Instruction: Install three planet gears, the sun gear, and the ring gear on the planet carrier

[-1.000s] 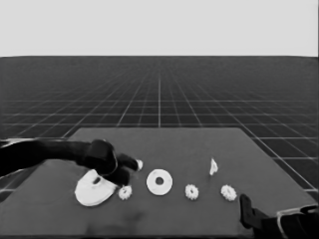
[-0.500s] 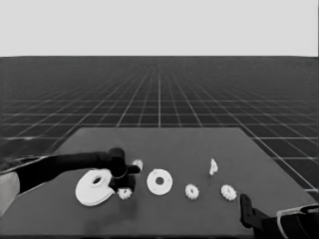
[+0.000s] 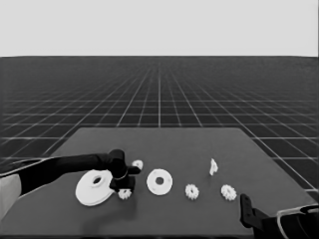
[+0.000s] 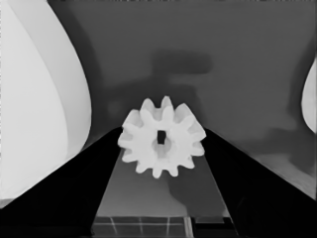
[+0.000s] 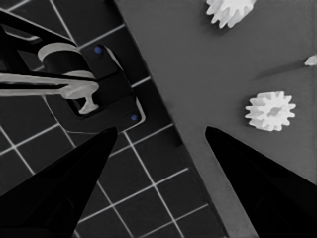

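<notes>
Only the left wrist view showed the left gripper (image 4: 161, 171) open, apparently astride a planet gear (image 4: 161, 137); the head view hid it.

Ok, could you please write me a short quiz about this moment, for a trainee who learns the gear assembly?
1. True or false: a gear already sits on the smaller round part.
2. Which arm reaches over the gear that lies beside the larger round part? A. the left one. B. the right one. C. both.
3. How many gears does the head view show on the table?

Key
1. False: all the gears lie on the table.
2. A: the left end effector is over that gear, while the right end effector waits at the table's near right corner.
3. Four.
</notes>
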You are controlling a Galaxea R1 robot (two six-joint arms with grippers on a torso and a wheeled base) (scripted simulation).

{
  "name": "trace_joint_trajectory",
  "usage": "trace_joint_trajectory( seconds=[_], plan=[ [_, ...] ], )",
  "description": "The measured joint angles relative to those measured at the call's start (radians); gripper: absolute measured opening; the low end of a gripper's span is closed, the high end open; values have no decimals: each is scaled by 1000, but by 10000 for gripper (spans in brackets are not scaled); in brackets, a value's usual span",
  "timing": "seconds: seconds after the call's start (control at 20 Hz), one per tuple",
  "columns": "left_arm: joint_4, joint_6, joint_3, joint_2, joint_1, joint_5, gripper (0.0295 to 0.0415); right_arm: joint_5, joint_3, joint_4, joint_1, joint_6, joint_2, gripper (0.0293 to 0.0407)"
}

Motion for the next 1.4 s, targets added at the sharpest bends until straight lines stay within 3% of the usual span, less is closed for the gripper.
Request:
trace_joint_trajectory(
  seconds=[0.3, 0.35, 0.45, 0.65, 0.8, 0.9, 1.0, 1.3, 1.4],
  plan=[
    [0, 0, 0, 0, 0, 0, 312, 0, 0, 0, 0, 0, 0, 385],
    [-76, -41, 76, -24, -74, 40, 312, 0, 0, 0, 0, 0, 0, 385],
    [-164, -70, 125, -37, -173, 65, 312, 0, 0, 0, 0, 0, 0, 385],
    [-208, -77, 135, -39, -218, 71, 312, 0, 0, 0, 0, 0, 0, 385],
    [-213, -77, 136, -39, -222, 72, 312, 0, 0, 0, 0, 0, 0, 385],
    [-216, -203, 1, 213, -227, 98, 312, 0, 0, 0, 0, 0, 0, 385],
    [-218, -210, -85, 318, -229, 99, 312, 0, 0, 0, 0, 0, 0, 385],
    [-219, -206, -139, 366, -229, 99, 312, 0, 0, 0, 0, 0, 0, 385],
    [-105, -165, -193, 377, -115, 85, 312, 0, 0, 0, 0, 0, 0, 385]
  ],
)
